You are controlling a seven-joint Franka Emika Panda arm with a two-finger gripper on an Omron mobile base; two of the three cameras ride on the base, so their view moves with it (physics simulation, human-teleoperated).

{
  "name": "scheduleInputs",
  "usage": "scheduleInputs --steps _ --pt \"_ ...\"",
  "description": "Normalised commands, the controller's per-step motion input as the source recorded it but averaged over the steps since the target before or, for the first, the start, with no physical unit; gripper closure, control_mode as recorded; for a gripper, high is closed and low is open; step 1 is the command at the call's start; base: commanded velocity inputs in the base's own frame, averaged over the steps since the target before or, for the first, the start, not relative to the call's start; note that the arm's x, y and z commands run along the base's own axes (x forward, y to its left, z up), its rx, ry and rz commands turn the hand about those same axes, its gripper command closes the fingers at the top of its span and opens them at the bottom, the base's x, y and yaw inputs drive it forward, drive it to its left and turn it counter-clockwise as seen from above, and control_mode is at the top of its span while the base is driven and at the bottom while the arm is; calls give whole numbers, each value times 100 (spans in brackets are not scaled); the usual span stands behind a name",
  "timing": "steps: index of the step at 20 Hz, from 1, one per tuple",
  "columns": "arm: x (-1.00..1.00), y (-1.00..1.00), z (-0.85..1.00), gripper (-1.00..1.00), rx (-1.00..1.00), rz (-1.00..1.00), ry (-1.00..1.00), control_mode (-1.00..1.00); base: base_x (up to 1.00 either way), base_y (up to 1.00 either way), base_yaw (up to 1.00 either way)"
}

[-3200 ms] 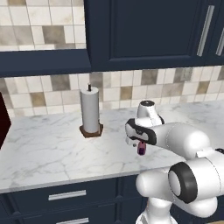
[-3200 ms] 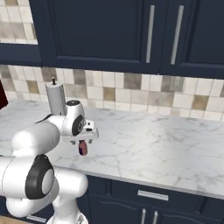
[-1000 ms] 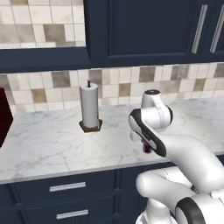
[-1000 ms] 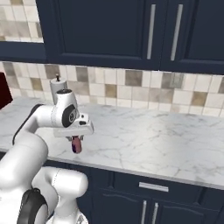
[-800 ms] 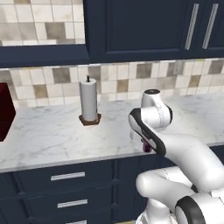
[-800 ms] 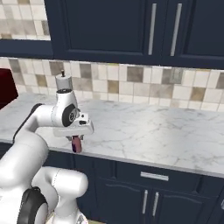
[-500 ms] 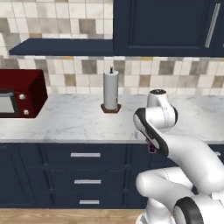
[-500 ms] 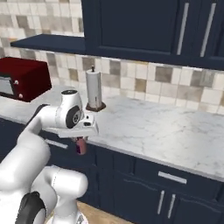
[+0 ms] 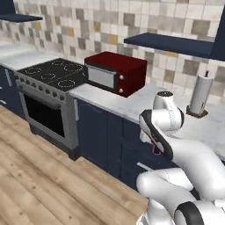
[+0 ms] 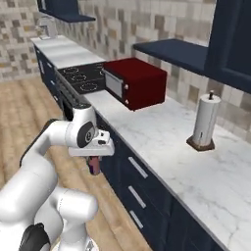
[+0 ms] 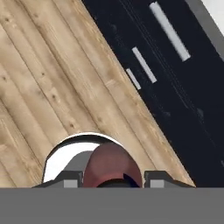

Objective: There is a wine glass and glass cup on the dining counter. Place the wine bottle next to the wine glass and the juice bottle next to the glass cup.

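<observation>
My gripper [image 10: 94,160] is shut on the juice bottle [image 10: 93,166], a tiny pinkish-red bottle with a dark purple label that hangs below the hand. It is held in the air over the wooden floor, in front of the navy cabinets. From the other side the juice bottle [image 9: 156,150] peeks out under the white wrist, with the gripper [image 9: 154,146] just above it. In the hand view the reddish bottle [image 11: 111,166] fills the gap between the two fingertips [image 11: 70,178]. The wine glass, glass cup, wine bottle and dining counter are out of view.
A red microwave [image 10: 136,82] and a paper towel holder [image 10: 203,122] stand on the marble wall counter [image 10: 162,147]. A black stove [image 9: 50,77] sits to the left. Navy drawer fronts [image 11: 166,74] are close by. Wooden floor [image 9: 39,176] stretches to the left.
The whole picture has swung left as the base moves, bringing the stove, microwave and floor into sight. The juice bottle stays gripped in the hand.
</observation>
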Motion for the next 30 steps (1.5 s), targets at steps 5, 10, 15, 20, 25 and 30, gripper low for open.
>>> scheduleInputs --steps 5,10,15,20,25,30 --pt "0 0 0 100 0 0 0 100 -2 0 100" --pt "0 0 0 100 0 0 0 100 -2 0 100" --pt "0 0 0 100 0 0 0 100 -2 0 100" --pt "0 0 0 100 0 0 0 100 -13 17 90" --pt "0 0 0 100 0 0 0 100 11 84 12" --pt "0 0 0 100 0 0 0 100 23 87 -1"
